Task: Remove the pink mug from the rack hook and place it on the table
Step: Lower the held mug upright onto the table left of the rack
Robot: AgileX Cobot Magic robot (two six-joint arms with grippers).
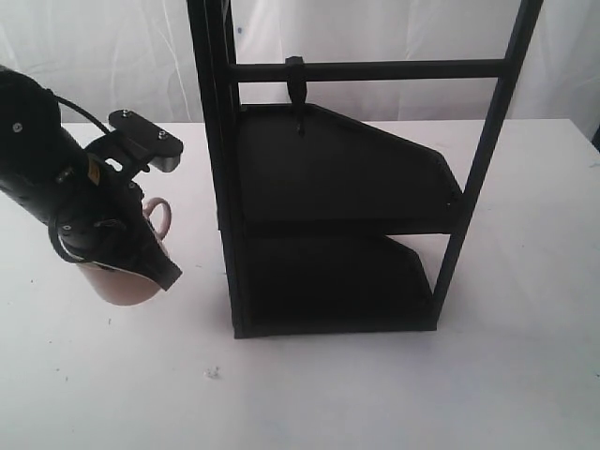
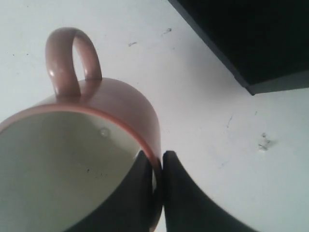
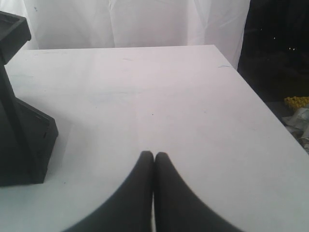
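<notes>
The pink mug (image 1: 120,284) is off the rack (image 1: 222,187) and sits at the left-middle of the exterior view, well to the left of the frame and low over the table (image 1: 375,394). Honestly can't tell if its base is actually touching the white top or is just above it, since the arm covers most of it. Its opening faces up, and the cream inside shows in the left wrist view. The loop handle (image 1: 161,217) sticks out at the mug's upper right, toward the rack.

The left gripper (image 2: 161,159) has it by the rim, with one finger inside the cup and the other outside. They're pinched tight on the wall, roughly a quarter of the way round from the handle.

The rack hook (image 1: 296,92) hangs off the crossbar (image 1: 394,69) at the upper middle of the exterior view, well apart from the mug. The two slanted shelves (image 1: 337,173) sit below it.

The right gripper (image 3: 154,155) only shows in its own wrist view. Its fingers are pressed together tip to tip with nothing between them, over plain tabletop with a corner of the rack's base nearby.
</notes>
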